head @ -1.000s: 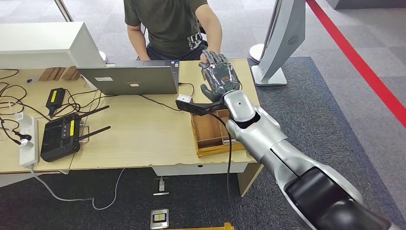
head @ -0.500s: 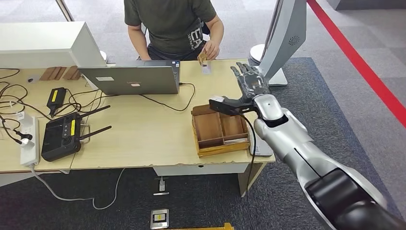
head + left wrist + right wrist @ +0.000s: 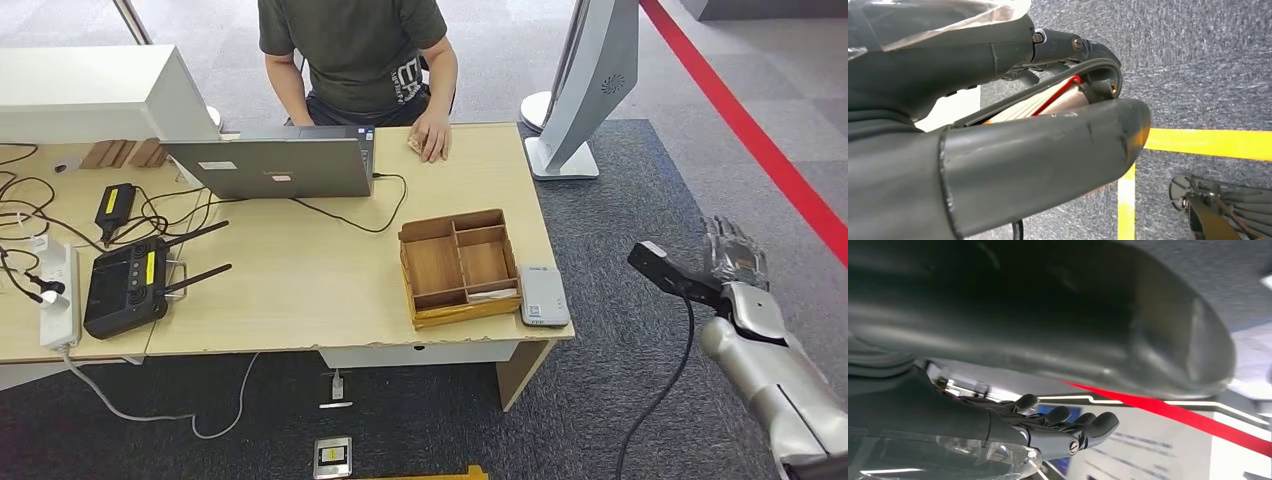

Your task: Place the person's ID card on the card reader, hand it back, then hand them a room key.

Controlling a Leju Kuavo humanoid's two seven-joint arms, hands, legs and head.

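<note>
My right hand (image 3: 735, 256) hangs over the carpet to the right of the table, fingers (image 3: 1068, 429) stretched out and holding nothing. The grey card reader (image 3: 543, 296) lies bare at the table's front right corner, beside a wooden compartment tray (image 3: 458, 262) with a pale card (image 3: 494, 294) in its front slot. At the far edge the person's hand (image 3: 433, 137) rests on the table over a small card (image 3: 412, 145). My left hand (image 3: 1013, 125) hangs above the floor, with its thumb in front and nothing visibly in it.
A laptop (image 3: 272, 165) with a black cable stands at the back of the table. A black remote controller, a power strip (image 3: 57, 296) and tangled cables fill the left side. A white stand (image 3: 580, 90) rises off the table's far right corner.
My right arm swung from the table's far edge out to the right and down, off the table. The person took the card, drew it back and laid their hand on the table.
</note>
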